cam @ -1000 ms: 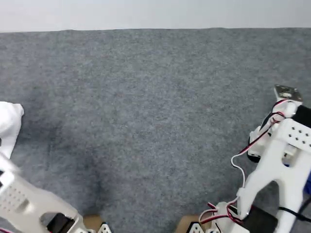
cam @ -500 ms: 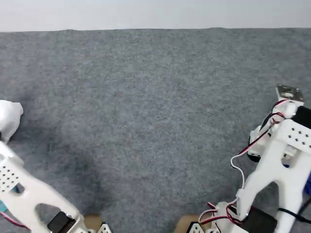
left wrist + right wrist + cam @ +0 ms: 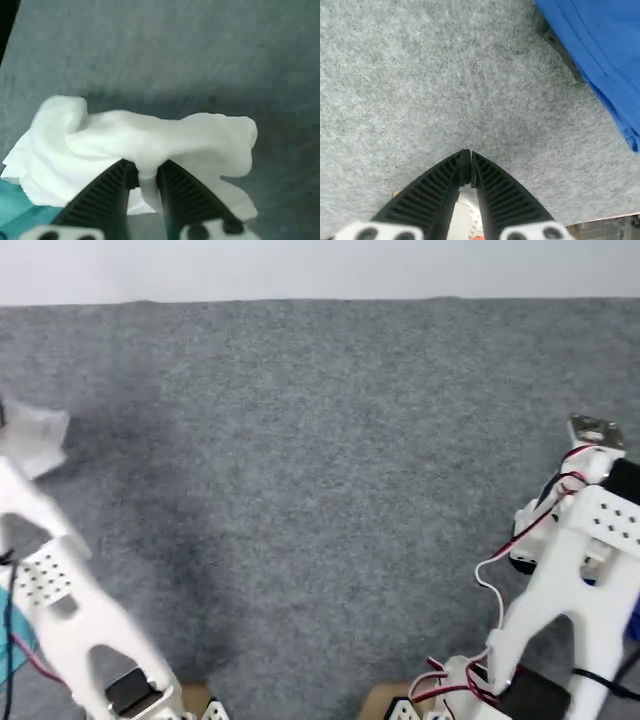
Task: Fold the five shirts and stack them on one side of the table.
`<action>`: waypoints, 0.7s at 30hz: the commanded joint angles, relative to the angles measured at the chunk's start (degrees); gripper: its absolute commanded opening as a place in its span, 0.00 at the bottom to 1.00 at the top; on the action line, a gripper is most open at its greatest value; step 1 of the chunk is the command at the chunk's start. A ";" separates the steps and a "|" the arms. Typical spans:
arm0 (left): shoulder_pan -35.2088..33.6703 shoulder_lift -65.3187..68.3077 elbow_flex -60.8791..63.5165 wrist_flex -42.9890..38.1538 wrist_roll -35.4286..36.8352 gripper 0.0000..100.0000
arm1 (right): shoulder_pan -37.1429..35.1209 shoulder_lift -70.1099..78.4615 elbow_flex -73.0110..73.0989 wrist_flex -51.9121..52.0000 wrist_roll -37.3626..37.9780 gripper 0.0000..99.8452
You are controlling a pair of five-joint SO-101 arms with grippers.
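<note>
- The left gripper [image 3: 146, 172] was pinched tight on a fold of the white shirt [image 3: 150, 132], which was being lifted above the left edge of the grey mat [image 3: 330, 440].
- A teal cloth [image 3: 15, 212] lay just beside that shirt.
- The right gripper [image 3: 468, 165] was closed on nothing, low over the mat, near the blue shirt [image 3: 600, 55].

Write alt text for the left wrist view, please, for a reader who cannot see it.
The left hand is shut on a fold of a crumpled white shirt over the grey felt table cover. A patch of teal fabric lies beside the shirt.
</note>
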 commanded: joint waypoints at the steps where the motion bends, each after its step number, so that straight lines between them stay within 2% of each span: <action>1: 10.81 -12.22 -3.91 1.23 6.15 0.00 | 0.66 -2.51 -0.26 2.24 3.25 0.01; 8: 33.41 -22.77 -3.91 1.23 7.47 0.00 | 0.66 -2.51 -0.26 2.24 3.52 0.01; 14: 47.91 -28.66 -3.91 1.23 7.65 0.00 | 0.66 -2.51 -0.26 2.33 3.60 0.01; 17: 48.79 -30.51 -2.42 1.32 7.65 0.00 | 0.57 -2.51 -0.26 2.33 3.60 0.01; 21: 42.99 -31.03 9.10 1.32 7.74 0.00 | 0.40 -2.51 -0.26 2.24 3.60 0.01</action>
